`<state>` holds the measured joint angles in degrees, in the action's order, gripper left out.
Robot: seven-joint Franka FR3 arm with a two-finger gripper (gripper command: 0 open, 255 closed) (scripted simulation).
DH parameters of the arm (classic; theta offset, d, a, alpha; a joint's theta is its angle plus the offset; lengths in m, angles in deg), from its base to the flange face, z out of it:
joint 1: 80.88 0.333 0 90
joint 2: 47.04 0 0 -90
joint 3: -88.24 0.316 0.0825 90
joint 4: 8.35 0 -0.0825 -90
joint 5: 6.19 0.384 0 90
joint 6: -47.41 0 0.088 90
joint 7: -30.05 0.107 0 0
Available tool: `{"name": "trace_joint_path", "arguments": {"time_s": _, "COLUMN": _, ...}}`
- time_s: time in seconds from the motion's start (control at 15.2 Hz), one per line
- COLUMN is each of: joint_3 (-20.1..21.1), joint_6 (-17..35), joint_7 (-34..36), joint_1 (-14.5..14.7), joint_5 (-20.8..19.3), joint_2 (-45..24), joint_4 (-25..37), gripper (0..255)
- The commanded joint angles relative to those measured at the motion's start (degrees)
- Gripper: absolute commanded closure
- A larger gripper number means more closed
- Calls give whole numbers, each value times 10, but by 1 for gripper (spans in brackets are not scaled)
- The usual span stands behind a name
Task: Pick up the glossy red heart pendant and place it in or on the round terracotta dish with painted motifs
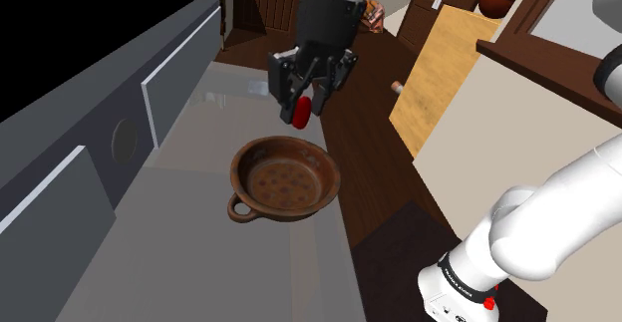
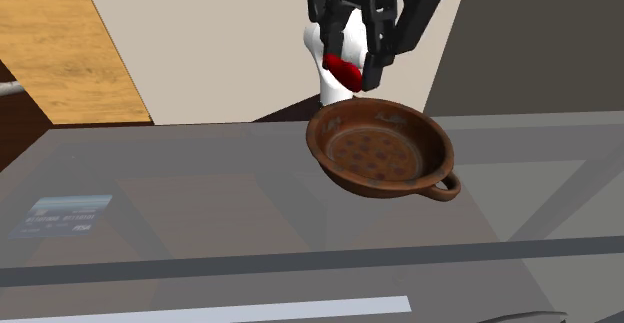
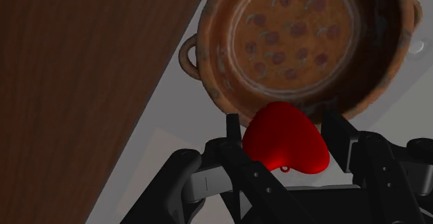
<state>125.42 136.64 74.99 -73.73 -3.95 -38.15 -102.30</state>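
The glossy red heart pendant (image 1: 300, 112) (image 2: 344, 72) (image 3: 284, 140) hangs in the air, clasped between the black fingers of my gripper (image 1: 303, 109) (image 2: 350, 70) (image 3: 284, 143). Below and just ahead of it sits the round brown terracotta dish (image 1: 283, 175) (image 2: 380, 149) (image 3: 305, 39), with small loop handles and dark painted dots on its floor. The dish rests on a grey glossy counter (image 1: 209, 260). The pendant is above the dish's far rim as the shoulder view has it, not touching it.
A grey cabinet front with drawer panels (image 1: 100, 121) runs along the shoulder view's left of the counter. Dark wood floor (image 1: 369, 121) and a light wooden panel (image 1: 444, 71) lie beyond the counter's edge. The robot's stand (image 1: 468, 290) is at lower right.
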Motion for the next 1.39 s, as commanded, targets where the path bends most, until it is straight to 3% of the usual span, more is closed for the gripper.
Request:
{"name": "trace_joint_path", "arguments": {"time_s": 0.0, "joint_3": 19, "joint_6": -3, "joint_7": 32, "joint_1": 12, "joint_5": -1, "joint_2": -3, "joint_4": 6, "gripper": 255}}
{"name": "trace_joint_path", "arguments": {"time_s": 0.99, "joint_3": 24, "joint_6": 106, "joint_7": 38, "joint_1": 21, "joint_5": 16, "joint_2": 23, "joint_4": -124, "gripper": 255}}
{"name": "trace_joint_path", "arguments": {"time_s": 1.32, "joint_3": 25, "joint_6": 107, "joint_7": 38, "joint_1": 21, "joint_5": 16, "joint_2": 23, "joint_4": -126, "gripper": 255}}
